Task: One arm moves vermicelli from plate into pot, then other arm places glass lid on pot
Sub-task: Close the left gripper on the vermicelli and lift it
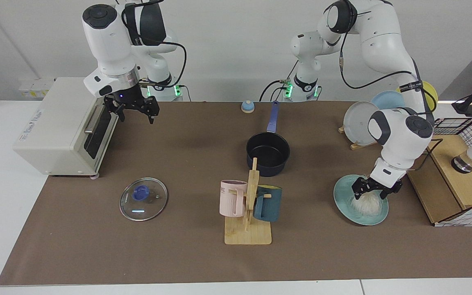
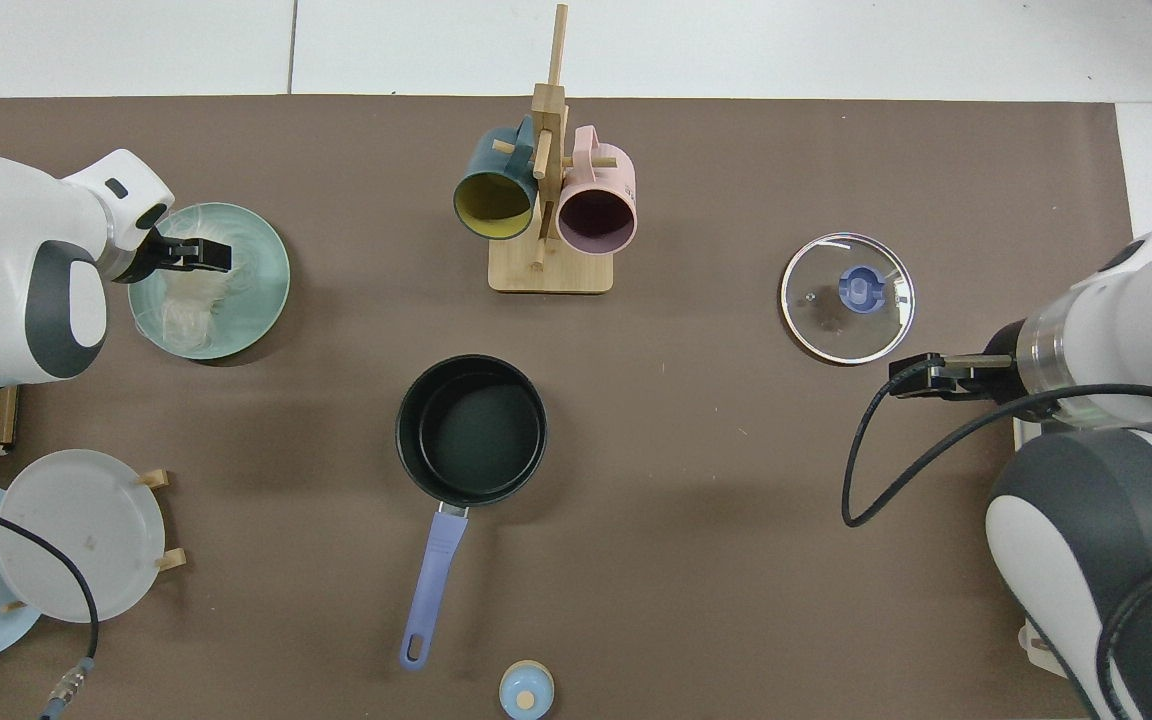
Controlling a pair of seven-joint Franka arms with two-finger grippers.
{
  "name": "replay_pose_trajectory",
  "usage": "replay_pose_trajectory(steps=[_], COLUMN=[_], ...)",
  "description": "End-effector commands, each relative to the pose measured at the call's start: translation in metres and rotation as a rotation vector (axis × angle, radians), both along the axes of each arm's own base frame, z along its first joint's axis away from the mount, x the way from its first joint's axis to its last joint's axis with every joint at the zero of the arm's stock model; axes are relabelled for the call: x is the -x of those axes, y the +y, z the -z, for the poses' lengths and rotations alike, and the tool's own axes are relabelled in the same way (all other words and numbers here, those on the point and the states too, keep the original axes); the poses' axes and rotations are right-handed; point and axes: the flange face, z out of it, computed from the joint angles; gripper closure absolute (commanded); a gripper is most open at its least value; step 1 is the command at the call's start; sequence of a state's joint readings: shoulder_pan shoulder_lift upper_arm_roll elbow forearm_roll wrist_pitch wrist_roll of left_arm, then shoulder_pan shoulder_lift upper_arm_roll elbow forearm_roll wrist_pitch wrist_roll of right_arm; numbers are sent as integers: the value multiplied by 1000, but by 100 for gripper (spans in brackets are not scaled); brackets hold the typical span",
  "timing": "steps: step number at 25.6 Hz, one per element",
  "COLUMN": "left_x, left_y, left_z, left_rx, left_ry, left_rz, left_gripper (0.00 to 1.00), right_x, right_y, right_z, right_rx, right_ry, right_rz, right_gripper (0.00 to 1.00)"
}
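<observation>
**Left gripper coming down over the vermicelli**

While the mug rack (image 1: 248,213) stands nearest the facing camera on the brown worktop (image 1: 178,254), the glass lid (image 1: 143,198) lies flat to one side of it and the teal plate (image 1: 344,200) to the other. On that plate sits the vermicelli (image 1: 366,205), and the left gripper (image 1: 370,192) is coming down just above the tangle, its fingers spread apart. Beyond the rack, near the worktop's middle, the pot (image 1: 268,152) stands upright with nothing inside, its blue handle pointing toward the arm bases. Farther back, the right arm waits with the right gripper (image 1: 133,112) hanging above the worktop just beside the toaster oven (image 1: 55,127), fingers wide. From above, the lid (image 2: 847,297) and plate (image 2: 261,280) lie well apart, with the pot (image 2: 471,428) between.
</observation>
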State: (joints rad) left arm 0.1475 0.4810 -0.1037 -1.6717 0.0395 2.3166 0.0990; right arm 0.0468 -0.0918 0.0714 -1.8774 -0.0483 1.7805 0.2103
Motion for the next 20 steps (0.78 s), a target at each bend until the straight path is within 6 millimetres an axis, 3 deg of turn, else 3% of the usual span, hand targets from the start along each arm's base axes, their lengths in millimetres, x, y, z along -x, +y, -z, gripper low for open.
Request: replay_pose_trajectory(steps=[1,9,11,12,13,14,15,20], left_x=[4,3,2,1,1,0,0,-2], left_y=[1,0,1,2,2,2,1,5], left_z=[13,28,31,33,37,39,40,37], left_rx=[0,0,0,-4,-13,-28,-36,-38], left_ry=[-8,-1,-7,-10,-10,-14,-14,-20], left_rz=[5,14,15,18,28,44,49,49], left_gripper=[0,0,5,12,28,55,100,100], right_x=[3,3,2,2,2,2,2,1], right_y=[-1,-1,-1,-1,-1,-1,-1,-1], right_z=[2,3,2,2,2,3,4,5], right_rx=[-19,-19,-19,-19,-19,-19,-19,-19], right_ry=[-13,-11,-13,-13,-13,-11,-10,-10], right_rz=[23,22,21,23,23,23,23,23], right_gripper=[1,1,1,1,1,1,1,1])
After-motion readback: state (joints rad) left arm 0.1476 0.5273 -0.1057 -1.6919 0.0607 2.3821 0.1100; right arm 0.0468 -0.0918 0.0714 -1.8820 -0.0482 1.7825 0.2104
